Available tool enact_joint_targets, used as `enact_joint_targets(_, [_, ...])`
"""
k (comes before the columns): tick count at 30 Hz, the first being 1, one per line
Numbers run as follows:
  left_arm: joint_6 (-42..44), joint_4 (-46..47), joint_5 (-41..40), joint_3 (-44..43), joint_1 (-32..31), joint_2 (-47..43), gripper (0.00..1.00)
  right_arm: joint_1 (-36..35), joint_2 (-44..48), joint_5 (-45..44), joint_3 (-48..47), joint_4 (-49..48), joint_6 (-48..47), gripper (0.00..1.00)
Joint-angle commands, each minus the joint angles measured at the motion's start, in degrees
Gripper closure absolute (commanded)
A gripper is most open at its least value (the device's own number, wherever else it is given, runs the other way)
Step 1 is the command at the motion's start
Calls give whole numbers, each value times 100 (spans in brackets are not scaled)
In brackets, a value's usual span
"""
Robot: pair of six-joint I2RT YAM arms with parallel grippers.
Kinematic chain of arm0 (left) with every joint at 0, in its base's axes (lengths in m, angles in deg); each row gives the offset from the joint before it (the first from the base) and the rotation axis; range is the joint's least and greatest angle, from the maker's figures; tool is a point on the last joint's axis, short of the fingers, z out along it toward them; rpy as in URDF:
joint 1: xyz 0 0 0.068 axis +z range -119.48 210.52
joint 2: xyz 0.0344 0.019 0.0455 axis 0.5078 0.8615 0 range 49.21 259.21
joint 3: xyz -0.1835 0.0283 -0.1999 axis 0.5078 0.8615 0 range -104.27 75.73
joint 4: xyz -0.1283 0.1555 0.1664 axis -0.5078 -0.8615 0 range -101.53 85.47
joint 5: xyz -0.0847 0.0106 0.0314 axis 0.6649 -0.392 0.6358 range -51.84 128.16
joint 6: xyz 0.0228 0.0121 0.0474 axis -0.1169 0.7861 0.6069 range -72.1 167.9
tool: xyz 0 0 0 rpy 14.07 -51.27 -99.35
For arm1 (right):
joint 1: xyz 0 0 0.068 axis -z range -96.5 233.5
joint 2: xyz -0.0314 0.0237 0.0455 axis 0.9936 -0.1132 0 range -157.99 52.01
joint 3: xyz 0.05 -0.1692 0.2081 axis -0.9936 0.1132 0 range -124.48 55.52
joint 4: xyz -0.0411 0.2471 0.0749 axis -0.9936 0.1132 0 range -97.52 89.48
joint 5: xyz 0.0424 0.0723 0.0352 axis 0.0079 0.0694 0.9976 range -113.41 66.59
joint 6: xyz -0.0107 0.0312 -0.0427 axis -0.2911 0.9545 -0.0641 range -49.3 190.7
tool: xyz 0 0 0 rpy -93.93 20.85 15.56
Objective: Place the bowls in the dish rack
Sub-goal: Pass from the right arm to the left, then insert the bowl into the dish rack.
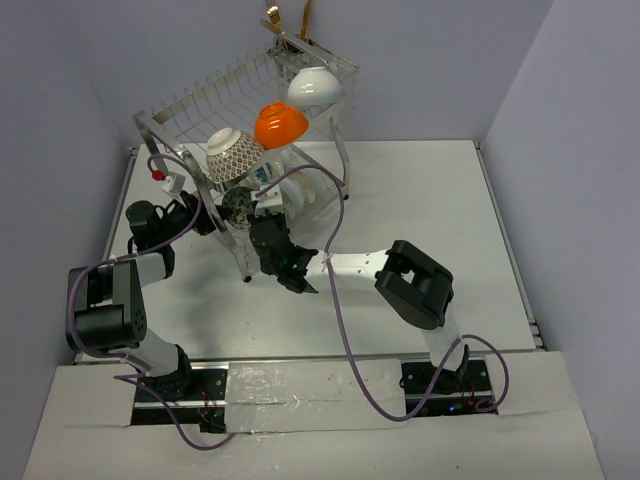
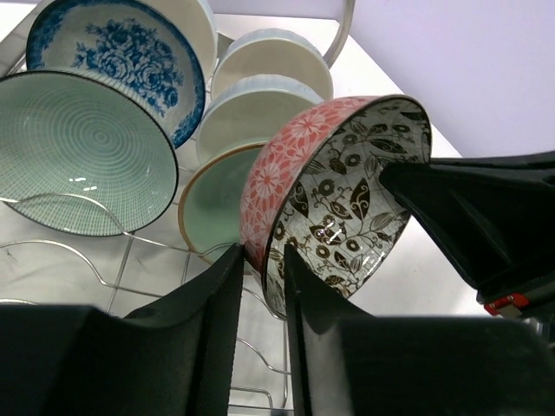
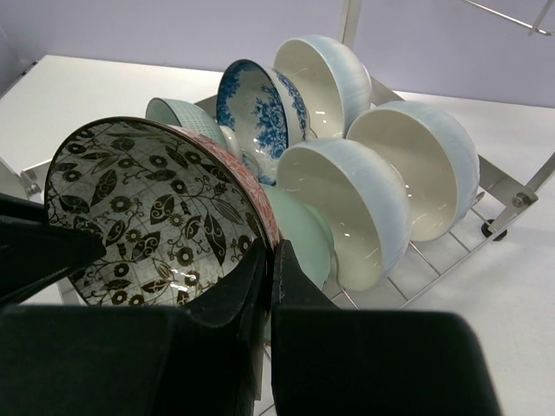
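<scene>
Steadying patterned bowl (image 3: 156, 208) on edge among dish rack (image 1: 215, 85) tines for upright draining: right gripper (image 3: 270, 260) pinched shut on rim, left gripper (image 2: 263, 257) slightly apart astride rim, clamping unclear.

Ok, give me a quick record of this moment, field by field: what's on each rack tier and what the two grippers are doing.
upper tier of dish rack: white bowl, orange bowl, brown-patterned bowl
lower tier: bowls standing on edge, among them a blue floral bowl and a teal ringed bowl
bowl being handled: leaf-patterned bowl, pink outside, tilted in front of that row
right gripper: shut on that bowl's rim
left gripper: fingers either side of the opposite rim, grip unclear
gold cutlery: at the rack's far corner
</scene>
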Motion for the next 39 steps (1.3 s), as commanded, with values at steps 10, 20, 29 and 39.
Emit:
enact_joint_targets(10, [143,137,-285,0,-201,-176,100,-234,15,-75,-228,-321,138,100])
enact_joint_targets(20, [486,533,-426,246,-192,-325,100,-225,243,83,149,-312,332,59])
enact_joint_targets(29, [469,998,-505,361,-69,-387,100,-208,560,127,466,-382,367,30])
enact_joint_targets(39, [257,2641,-655,598,-60,140,100,-128,1903,347,1528,-409,411,16])
